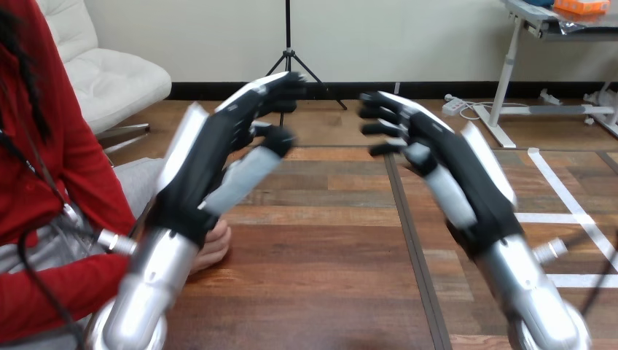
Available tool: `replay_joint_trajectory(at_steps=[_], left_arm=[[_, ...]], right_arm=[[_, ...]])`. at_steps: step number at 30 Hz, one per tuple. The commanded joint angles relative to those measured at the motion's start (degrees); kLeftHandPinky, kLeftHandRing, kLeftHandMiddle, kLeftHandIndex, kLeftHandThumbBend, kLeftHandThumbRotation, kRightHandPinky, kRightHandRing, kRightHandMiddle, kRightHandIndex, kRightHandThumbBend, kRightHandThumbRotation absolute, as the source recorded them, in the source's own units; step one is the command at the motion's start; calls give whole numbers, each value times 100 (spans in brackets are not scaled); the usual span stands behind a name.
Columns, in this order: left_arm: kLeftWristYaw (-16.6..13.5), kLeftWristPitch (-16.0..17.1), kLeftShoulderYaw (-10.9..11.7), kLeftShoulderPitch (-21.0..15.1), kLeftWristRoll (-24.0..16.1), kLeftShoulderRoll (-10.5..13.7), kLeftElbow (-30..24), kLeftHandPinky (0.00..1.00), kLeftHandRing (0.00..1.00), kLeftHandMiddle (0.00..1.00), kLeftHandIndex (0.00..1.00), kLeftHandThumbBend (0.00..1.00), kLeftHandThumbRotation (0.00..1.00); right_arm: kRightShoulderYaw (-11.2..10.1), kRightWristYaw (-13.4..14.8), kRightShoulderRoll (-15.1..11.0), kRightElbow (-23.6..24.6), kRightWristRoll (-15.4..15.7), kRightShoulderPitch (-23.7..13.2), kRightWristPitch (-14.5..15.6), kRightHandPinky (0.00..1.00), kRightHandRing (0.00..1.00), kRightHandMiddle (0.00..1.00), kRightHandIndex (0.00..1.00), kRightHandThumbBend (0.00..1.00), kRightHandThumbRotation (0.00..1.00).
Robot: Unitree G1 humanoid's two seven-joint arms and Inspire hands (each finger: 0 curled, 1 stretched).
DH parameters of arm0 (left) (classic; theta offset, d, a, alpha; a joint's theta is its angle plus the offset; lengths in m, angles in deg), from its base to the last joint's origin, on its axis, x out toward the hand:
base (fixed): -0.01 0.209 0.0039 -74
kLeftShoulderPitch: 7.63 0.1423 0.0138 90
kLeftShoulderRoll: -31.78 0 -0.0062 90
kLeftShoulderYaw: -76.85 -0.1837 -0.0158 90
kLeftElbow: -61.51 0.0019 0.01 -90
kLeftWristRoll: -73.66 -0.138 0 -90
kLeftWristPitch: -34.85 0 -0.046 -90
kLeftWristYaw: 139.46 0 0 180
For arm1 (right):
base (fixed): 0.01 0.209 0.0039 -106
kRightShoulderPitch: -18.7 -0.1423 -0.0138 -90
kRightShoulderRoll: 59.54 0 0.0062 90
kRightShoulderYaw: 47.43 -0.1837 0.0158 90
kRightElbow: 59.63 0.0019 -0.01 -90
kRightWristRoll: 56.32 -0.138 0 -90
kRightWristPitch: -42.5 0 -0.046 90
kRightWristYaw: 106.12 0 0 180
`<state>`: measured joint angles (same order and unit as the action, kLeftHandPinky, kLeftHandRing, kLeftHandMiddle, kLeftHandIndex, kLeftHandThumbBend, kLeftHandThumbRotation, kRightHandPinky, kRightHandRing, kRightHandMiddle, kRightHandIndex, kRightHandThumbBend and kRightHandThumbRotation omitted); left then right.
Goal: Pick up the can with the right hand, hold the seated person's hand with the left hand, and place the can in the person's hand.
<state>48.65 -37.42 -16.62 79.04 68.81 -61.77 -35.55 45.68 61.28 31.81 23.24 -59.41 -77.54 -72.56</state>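
Both my hands are raised in front of the head view, palms turned inward toward each other. My left hand point(208, 164) is open, its fingers stretched up and to the right and its thumb sticking out below them, with nothing in it. My right hand point(455, 171) is open too, its fingers point(382, 113) slightly bent and pointing left, holding nothing. A wide gap separates the two hands. The person's hand point(213, 244) rests low on the wooden surface just behind my left wrist, partly hidden by it; the two look apart.
The person sits at the left edge, with a red-sleeved forearm point(51, 295) lying across the lower left corner. Brown wooden surface point(313, 284) stretches between and below my arms.
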Motion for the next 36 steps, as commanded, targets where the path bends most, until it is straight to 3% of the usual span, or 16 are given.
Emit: replay_joint_trajectory(at_steps=[1, 7, 8, 19, 36], left_arm=[[58, 351, 280, 330, 573, -111, -161, 59, 73, 74, 70, 84, 100], [308, 508, 353, 795, 1030, -61, -201, 56, 72, 72, 67, 75, 100], [344, 543, 367, 857, 1079, -54, -192, 55, 72, 71, 67, 70, 100], [533, 755, 498, 1398, 1360, -171, -51, 53, 70, 70, 65, 56, 100], [867, 485, 540, 1776, 1751, -160, 0, 55, 71, 71, 65, 52, 100]], right_arm=[[-287, 2, 185, 289, -386, 390, -353, 69, 78, 83, 84, 89, 100], [-414, 14, 337, 431, -713, 937, -489, 68, 77, 83, 84, 87, 100], [-430, 7, 354, 455, -757, 1016, -498, 68, 78, 83, 84, 86, 100], [-590, -213, 550, 581, -1374, 1714, -520, 69, 78, 82, 86, 84, 100], [-798, -605, 772, 402, -1815, 2067, -644, 70, 76, 80, 86, 83, 100]])
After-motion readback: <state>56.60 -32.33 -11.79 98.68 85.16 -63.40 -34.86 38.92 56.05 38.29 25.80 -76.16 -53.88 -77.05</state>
